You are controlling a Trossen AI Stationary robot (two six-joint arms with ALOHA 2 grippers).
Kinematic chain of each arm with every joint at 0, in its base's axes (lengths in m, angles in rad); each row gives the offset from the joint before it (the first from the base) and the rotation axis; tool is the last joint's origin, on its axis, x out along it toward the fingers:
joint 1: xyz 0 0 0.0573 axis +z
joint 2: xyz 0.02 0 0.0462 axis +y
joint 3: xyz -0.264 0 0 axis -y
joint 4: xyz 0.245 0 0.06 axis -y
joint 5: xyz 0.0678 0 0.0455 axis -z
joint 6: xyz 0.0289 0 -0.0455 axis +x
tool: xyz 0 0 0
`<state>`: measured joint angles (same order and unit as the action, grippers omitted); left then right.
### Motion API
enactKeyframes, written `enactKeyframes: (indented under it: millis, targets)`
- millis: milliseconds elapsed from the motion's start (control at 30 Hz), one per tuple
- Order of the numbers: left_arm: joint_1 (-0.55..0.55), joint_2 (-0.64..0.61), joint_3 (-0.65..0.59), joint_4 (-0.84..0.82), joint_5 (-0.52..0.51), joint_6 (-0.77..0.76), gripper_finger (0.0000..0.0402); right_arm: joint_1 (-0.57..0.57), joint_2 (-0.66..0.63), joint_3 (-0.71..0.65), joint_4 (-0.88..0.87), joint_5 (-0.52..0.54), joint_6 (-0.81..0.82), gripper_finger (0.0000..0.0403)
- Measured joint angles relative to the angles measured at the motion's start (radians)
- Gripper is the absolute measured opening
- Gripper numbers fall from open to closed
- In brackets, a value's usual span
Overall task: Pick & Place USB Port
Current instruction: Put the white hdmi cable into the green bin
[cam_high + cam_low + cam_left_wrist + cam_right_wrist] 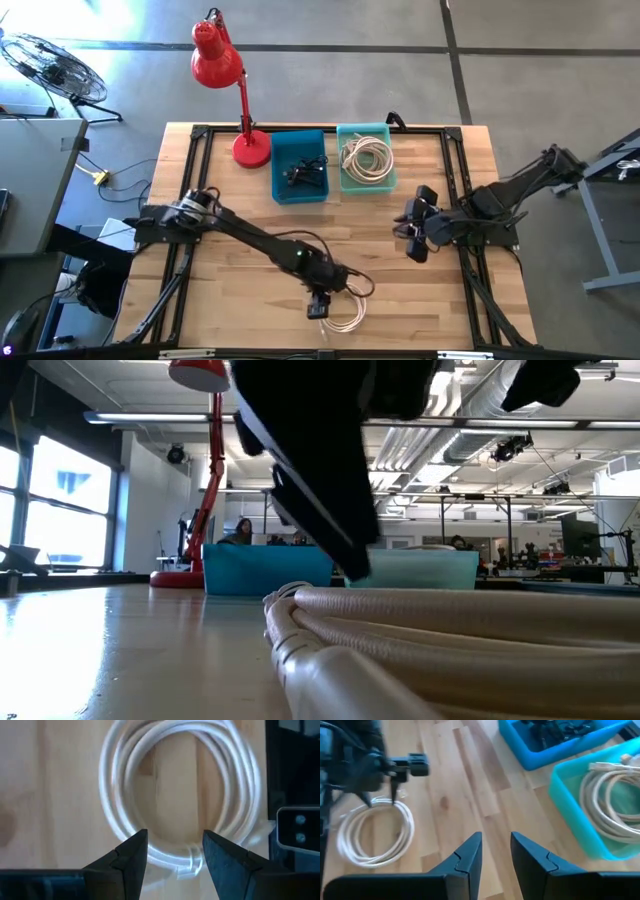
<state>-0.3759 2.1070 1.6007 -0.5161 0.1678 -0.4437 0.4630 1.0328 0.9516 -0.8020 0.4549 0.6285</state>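
White coiled USB cable [343,317] lies on the wooden surface [230,290] at its near edge, under the left gripper [318,306]. Low view: the coil [420,650] fills the foreground. Left wrist view: fingers [131,854] spread apart over the coil [175,790]. Right gripper [496,854] waits apart.

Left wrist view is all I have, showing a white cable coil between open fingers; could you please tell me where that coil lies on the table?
Observer: The white cable coil lies near the middle of the table edge opposite the bins, with the left gripper over its rim.
Operator: Thank you. What is in the bins?
Observer: The blue bin holds dark parts; the teal bin beside it holds another pale cable.
Operator: And the other arm?
Observer: The right gripper hangs slightly open over bare wood, apart from the coil and both bins.
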Motion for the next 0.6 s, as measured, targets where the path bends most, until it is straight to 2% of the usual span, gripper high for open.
enactKeyframes:
  millis: [133,267,400,600]
  targets:
    - [0.005,0.02,0.006,-0.034,-0.005,0.0,0.0186,0.045,0.014,0.0,0.038,-0.001,0.001,0.0094]
    - [0.015,0.022,0.001,-0.091,-0.083,0.017,0.0186,0.09,0.031,0.0,0.087,0.007,-0.01,0.0094]
    - [0.023,0.022,-0.023,-0.032,-0.1,0.025,0.0186,0.121,0.053,0.0,0.118,0.005,-0.026,0.0094]
    - [0.023,0.048,-0.023,-0.029,-0.116,0.028,0.0186,0.15,0.083,0.0,0.13,-0.001,-0.027,0.0094]
